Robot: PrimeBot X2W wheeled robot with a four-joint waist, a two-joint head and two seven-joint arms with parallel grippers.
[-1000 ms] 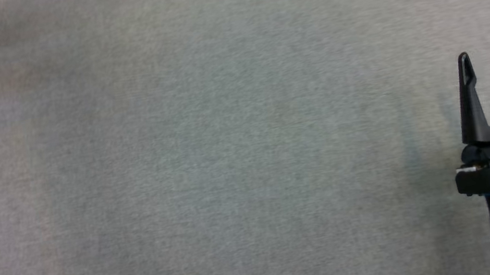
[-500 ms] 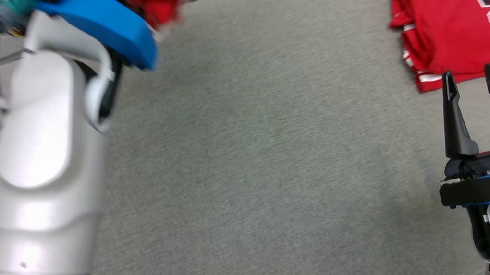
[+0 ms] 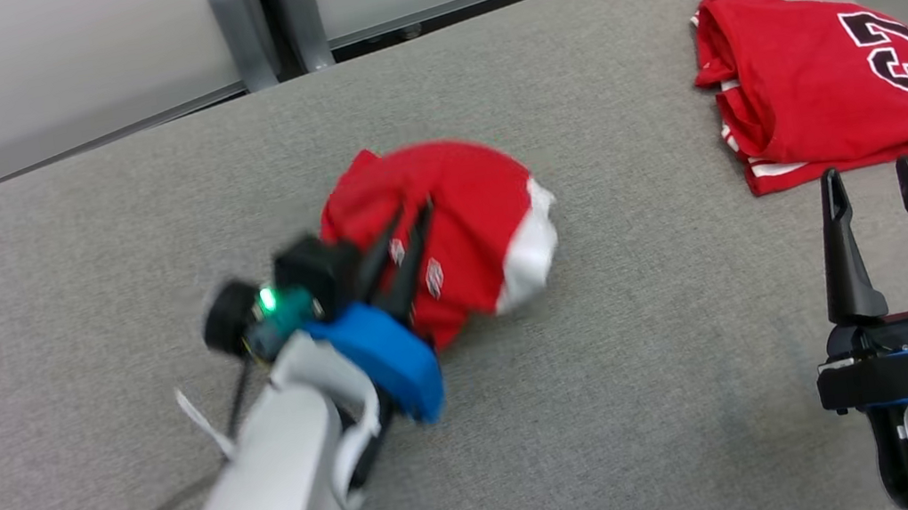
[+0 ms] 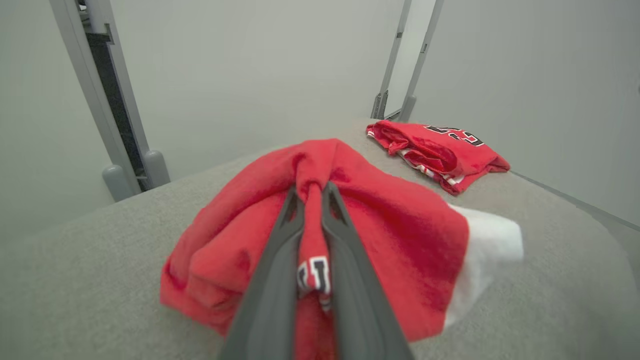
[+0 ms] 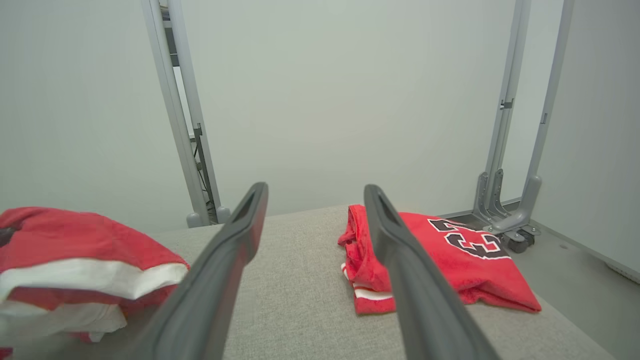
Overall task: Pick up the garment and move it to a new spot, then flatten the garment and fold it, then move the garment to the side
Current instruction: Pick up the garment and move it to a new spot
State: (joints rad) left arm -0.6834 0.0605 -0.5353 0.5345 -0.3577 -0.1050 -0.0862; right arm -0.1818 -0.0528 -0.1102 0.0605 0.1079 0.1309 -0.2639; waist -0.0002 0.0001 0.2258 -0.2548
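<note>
Grey table (image 3: 621, 410), left fingers (image 4: 278, 272) pinching garment (image 3: 468, 199), right fingers (image 3: 847, 259) apart

A robot lab bay (white wall panels (image 5: 325, 100), metal frame posts (image 5: 175, 115)).

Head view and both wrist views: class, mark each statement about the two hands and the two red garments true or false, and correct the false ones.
1. The left hand is shut on the crumpled red and white garment. True.
2. The right hand grips the folded red jersey with black numerals. False: its fingers stand apart, and it holds nothing.
3. The folded red jersey lies to the robot's right of the crumpled garment. True.
4. The crumpled garment is spread flat on the grey fabric surface. False: it is bunched into a heap, with a fold pinched between the left hand's fingers.
</note>
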